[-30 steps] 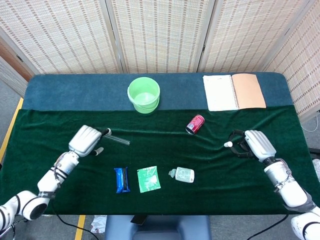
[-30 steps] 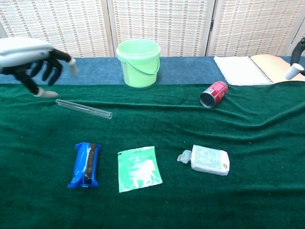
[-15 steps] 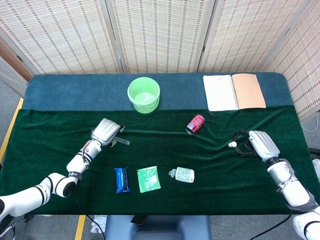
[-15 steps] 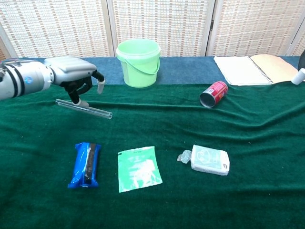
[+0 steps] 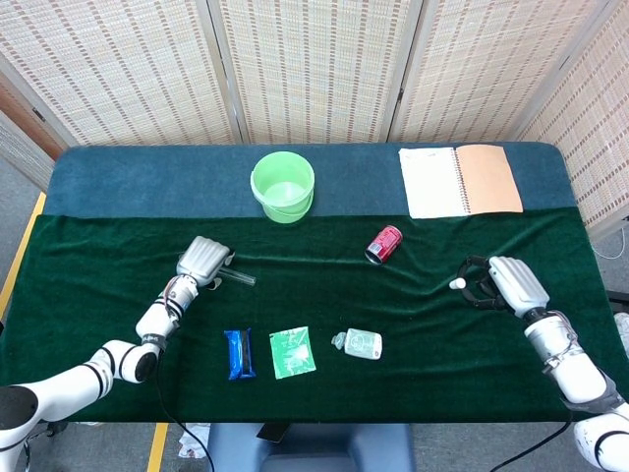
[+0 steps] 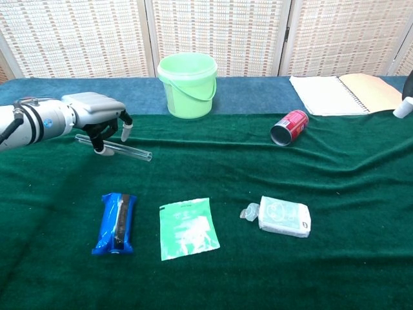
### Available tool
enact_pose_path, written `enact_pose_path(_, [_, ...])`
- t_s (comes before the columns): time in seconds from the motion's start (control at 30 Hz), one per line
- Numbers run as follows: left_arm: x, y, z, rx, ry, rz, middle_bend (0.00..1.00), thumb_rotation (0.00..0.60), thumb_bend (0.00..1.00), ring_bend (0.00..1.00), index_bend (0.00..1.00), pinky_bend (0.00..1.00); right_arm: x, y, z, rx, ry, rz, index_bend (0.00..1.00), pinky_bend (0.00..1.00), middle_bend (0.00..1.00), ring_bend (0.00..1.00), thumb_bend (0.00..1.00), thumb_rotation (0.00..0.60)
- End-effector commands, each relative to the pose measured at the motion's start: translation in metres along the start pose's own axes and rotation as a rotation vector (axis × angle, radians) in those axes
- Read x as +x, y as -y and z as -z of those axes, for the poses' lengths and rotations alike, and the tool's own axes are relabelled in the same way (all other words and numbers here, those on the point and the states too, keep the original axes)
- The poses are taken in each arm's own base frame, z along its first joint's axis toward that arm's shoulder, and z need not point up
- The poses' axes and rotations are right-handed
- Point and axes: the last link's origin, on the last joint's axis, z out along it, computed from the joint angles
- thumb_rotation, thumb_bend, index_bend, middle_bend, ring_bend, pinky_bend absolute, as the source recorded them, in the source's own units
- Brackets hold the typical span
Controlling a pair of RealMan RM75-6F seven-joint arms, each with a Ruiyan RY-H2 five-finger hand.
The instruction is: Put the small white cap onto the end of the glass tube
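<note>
Head view. The left hand [image 5: 202, 262] sits low over the green cloth [image 5: 314, 393], knuckles up, covering the near end of the glass tube [image 5: 239, 278]; the free end of the tube projects from under the hand toward the table's centre. Whether the fingers are closed on the tube cannot be told from above. Beyond this hand stands the green bucket [image 5: 283, 187]; on the near side of it lie the blue packet [image 5: 239, 354] and the green sachet [image 5: 292, 352]. The right hand [image 5: 509, 283] is raised above the cloth near the far right edge, holding nothing, its white fingertip pointing toward the table's centre. Between the two hands lie the red can [image 5: 383, 245] and the tissue pack [image 5: 362, 344]; the notebook [image 5: 460, 180] lies beyond the right hand on the blue cloth [image 5: 147, 177].

Chest view. The left hand [image 6: 97, 116] reaches in from the left, its fingers [image 6: 126, 130] curled downward and apart, a fingertip touching the glass tube [image 6: 129, 150] near its left end. The tube lies flat on the cloth and the fingers straddle it. Of the right hand only a dark sliver shows at the right edge, with its white fingertip [image 6: 404, 108] just below it, well apart from the tube.
</note>
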Motion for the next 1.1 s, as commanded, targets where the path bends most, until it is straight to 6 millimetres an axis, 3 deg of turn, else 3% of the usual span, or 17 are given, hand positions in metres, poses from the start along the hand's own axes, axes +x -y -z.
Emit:
enact_pose_path(0.03, [-0.003, 0.002, -0.002, 0.008, 0.01, -0.002, 0.82, 0.6, 0.34, 0.74, 0.48, 0.78, 0.0, -0.001, 0.0, -0.004, 0.001, -0.001, 0.72, 1.0, 0.99, 1.0, 0.62, 0.6])
enact_pose_path(0.63, [-0.011, 0.012, -0.005, 0.037, 0.028, -0.01, 0.83, 0.6, 0.38, 0.74, 0.51, 0.78, -0.002, -0.001, -0.003, -0.009, 0.007, -0.008, 0.72, 1.0, 0.99, 1.0, 0.62, 0.6])
enact_pose_path(0.87, [-0.011, 0.014, -0.006, 0.053, -0.003, 0.014, 0.85, 0.6, 0.38, 0.77, 0.6, 0.78, -0.001, 0.0, -0.001, -0.01, -0.001, -0.015, 0.72, 1.0, 0.99, 1.0, 0.62, 0.6])
enact_pose_path(1.1, [0.002, 0.013, 0.001, 0.045, -0.058, 0.168, 0.87, 0.6, 0.41, 0.78, 0.68, 0.78, 0.004, 0.014, 0.001, 0.039, -0.009, -0.037, 0.73, 1.0, 0.99, 1.0, 0.62, 0.6])
